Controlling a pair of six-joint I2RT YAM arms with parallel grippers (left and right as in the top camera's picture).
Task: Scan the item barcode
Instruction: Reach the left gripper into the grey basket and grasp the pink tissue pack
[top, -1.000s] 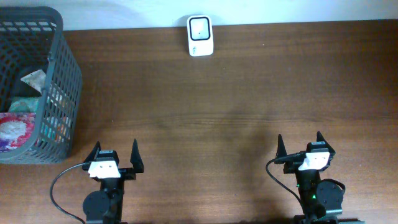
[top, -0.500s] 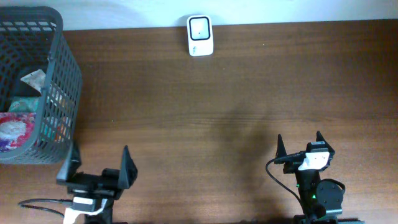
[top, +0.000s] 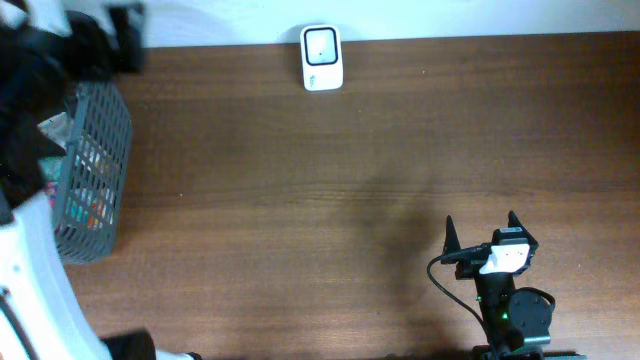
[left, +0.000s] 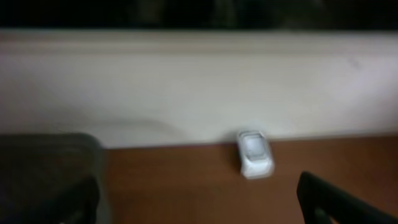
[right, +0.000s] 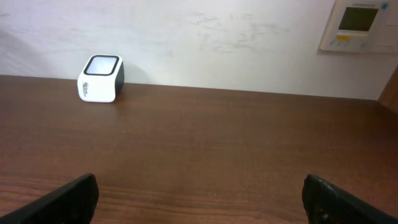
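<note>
1. I see the left arm (top: 28, 285) only as a blur along the left edge of the overhead view, reaching up over the dark grey plastic mesh basket (top: 100, 140) at the table's far left corner.
2. On the left wrist camera, the left gripper (left: 196, 186) has its two dark fingertips far apart at the bottom corners. The jaws stand fully wide with nothing between them.
3. The right gripper (top: 481, 225) sits low near the front right of the brown wooden table (top: 330, 200). Its jaws are spread wide too, and its own camera shows only bare tabletop between the fingertips (right: 74, 193).
4. The packaged items (top: 52, 128) to be scanned lie inside the basket, a pale wrapper on top and colourful packets showing through the mesh. I cannot read any barcode from here.
5. The white box-shaped barcode scanner (top: 322, 58) stands at the table's back edge against the pale wall, right of the basket and well apart from both grippers. It also shows on the left wrist camera (left: 255, 154) and the right wrist camera (right: 101, 78).
6. A beige wall control panel (right: 357, 25) hangs at the upper right of the right wrist view.
</note>
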